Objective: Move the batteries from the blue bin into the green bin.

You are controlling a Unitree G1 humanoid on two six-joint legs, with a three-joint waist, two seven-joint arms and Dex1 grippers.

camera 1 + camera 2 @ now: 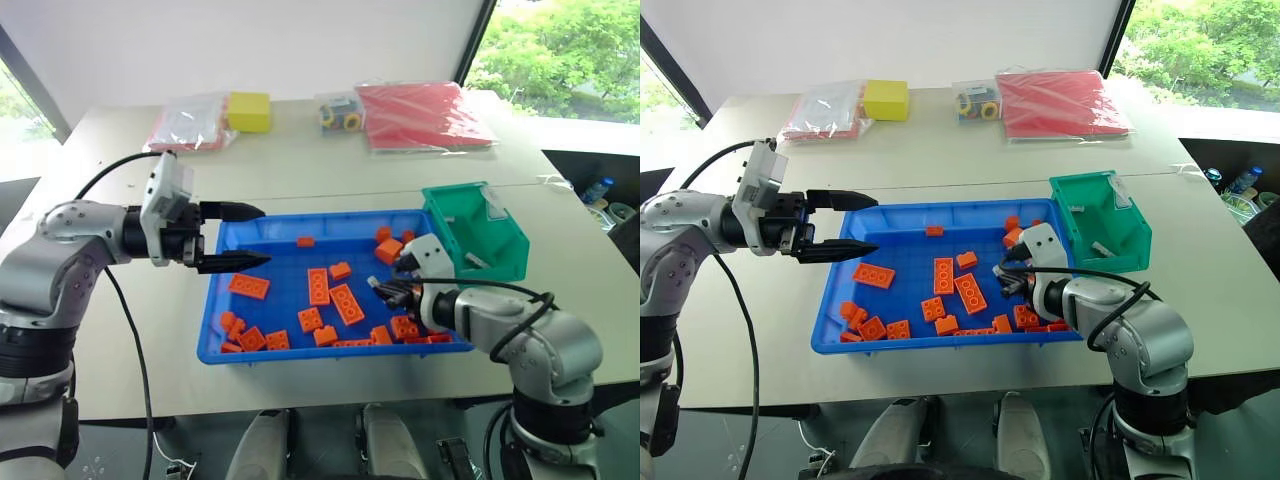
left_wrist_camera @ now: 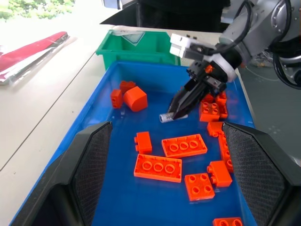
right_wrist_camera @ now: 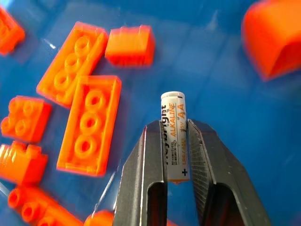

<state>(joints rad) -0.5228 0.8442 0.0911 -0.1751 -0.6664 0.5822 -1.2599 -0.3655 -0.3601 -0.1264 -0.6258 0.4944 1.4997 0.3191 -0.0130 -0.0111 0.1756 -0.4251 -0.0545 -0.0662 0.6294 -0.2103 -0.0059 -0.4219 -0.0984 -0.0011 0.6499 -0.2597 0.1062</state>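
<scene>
Over the counter's left side, left pincer (image 1: 255, 236): held level above the left rim of the blue bin (image 1: 215, 305), its two black fingers spread apart with nothing between them; likely parked out of the way while the other arm works.

Blue bin: wide, shallow tray of glossy bright-blue plastic with a raised rim, sitting at the counter's near edge; orange bricks (image 1: 347, 303) lie scattered over its floor, studded and hard-edged, most toward the near rim and the right end.

Battery (image 3: 174, 135): smooth white cylinder with printed orange lettering, clamped across its body between the right pincer's fingers, one end poking out past the tips; it sits low over the floor toward the bin's right end. Whether it touches the floor I cannot tell.

Right pincer (image 1: 381, 290): closed on the battery, angled down into the bin among the bricks; grip looks centred, so a straight lift should clear them.

Green bin (image 1: 480, 235): small, deep, green plastic, sloped front, standing against the blue bin's far right corner, close for a short carry. Two batteries appear to lie inside.
</scene>
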